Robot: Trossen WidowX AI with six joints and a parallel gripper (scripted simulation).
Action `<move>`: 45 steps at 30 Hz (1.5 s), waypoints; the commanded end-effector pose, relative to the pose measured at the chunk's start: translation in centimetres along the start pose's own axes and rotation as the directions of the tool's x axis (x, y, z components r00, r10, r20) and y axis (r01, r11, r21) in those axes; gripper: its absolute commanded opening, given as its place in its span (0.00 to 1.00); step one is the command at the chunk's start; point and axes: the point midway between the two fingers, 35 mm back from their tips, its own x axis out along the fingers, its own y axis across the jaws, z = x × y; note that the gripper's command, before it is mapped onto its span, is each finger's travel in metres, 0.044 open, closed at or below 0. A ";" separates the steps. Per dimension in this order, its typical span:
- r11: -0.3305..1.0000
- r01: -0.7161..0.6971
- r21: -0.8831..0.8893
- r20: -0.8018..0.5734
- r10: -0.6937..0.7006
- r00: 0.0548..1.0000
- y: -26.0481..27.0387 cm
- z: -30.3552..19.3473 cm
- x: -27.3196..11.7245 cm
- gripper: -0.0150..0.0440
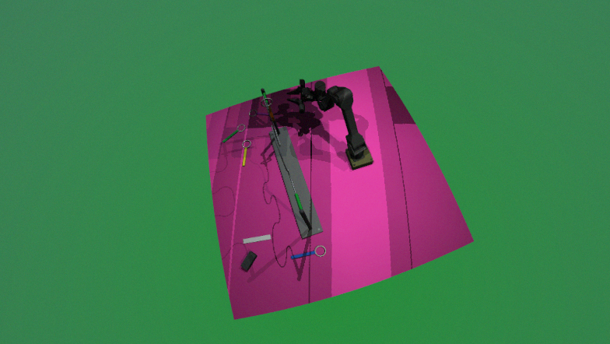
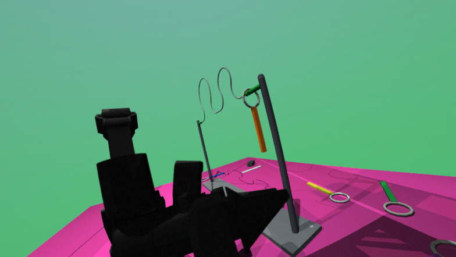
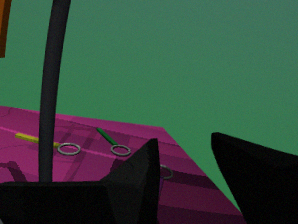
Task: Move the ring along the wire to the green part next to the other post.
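The ring [image 2: 257, 103] hangs on the near green wire part [image 2: 254, 89], close to its inner end and beside the near post [image 2: 275, 143] [image 3: 48, 100]. Its orange handle [image 2: 258, 130] [image 1: 271, 114] [image 3: 2, 30] hangs down, slightly tilted. The thin grey wire [image 2: 224, 67] bends up and down to the far green part [image 1: 298, 201] [image 2: 200, 122] at the far post [image 2: 205, 150]. My gripper [image 1: 289, 96] [image 3: 184, 143] is partly open and empty, apart from the handle and on the robot's side of the wire. In the wrist view the handle is at the upper left edge, outside the fingers.
The posts stand on a grey baseplate [image 1: 294, 170] [image 2: 287, 236]. Loose rings with yellow [image 1: 244, 156] [image 2: 319, 188], green [image 1: 230, 136] [image 2: 388, 191] and blue [image 1: 302, 255] handles lie around it, as do a white strip [image 1: 256, 239] and a dark block [image 1: 249, 261].
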 end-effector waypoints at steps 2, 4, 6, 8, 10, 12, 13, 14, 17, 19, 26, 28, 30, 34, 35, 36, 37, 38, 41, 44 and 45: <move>0.981 -0.136 0.138 0.020 0.135 0.991 5.1 1.7 -0.4 0.53; 0.959 -0.199 0.202 0.031 0.197 0.980 7.5 2.5 -0.7 0.53; 0.929 -0.260 0.263 0.044 0.258 0.965 9.9 3.2 -1.2 0.53; 0.895 -0.314 0.317 0.056 0.313 0.948 12.0 3.8 -1.8 0.53; 0.881 -0.333 0.337 0.061 0.332 0.941 12.8 4.0 -2.0 0.53; 0.881 -0.333 0.337 0.061 0.332 0.941 12.8 4.0 -2.0 0.53; 0.881 -0.333 0.336 0.061 0.332 0.941 12.7 4.1 -1.9 0.53; 0.881 -0.333 0.336 0.062 0.332 0.941 12.7 4.4 -1.6 0.53; 0.881 -0.332 0.336 0.065 0.331 0.942 12.6 6.5 0.4 0.53; 0.881 -0.332 0.336 0.066 0.330 0.942 12.7 8.1 1.8 0.53; 0.881 -0.332 0.336 0.066 0.330 0.942 13.0 9.4 2.3 0.53; 0.881 -0.332 0.336 0.066 0.330 0.942 13.1 9.4 2.5 0.53; 0.881 -0.332 0.336 0.066 0.330 0.942 13.1 9.4 2.7 0.53; 0.881 -0.332 0.336 0.067 0.330 0.942 13.3 9.4 3.3 0.53; 0.881 -0.332 0.336 0.067 0.330 0.942 13.3 9.5 3.5 0.53; 0.881 -0.332 0.336 0.067 0.329 0.942 13.3 9.5 3.6 0.53; 0.881 -0.332 0.336 0.068 0.329 0.942 13.4 9.5 3.8 0.53; 0.881 -0.332 0.336 0.068 0.329 0.942 13.4 9.5 3.9 0.53; 0.881 -0.332 0.336 0.068 0.329 0.942 13.5 9.5 4.4 0.53; 0.881 -0.332 0.336 0.069 0.329 0.942 13.6 9.6 4.8 0.53; 0.881 -0.332 0.336 0.069 0.329 0.942 13.7 9.6 5.0 0.53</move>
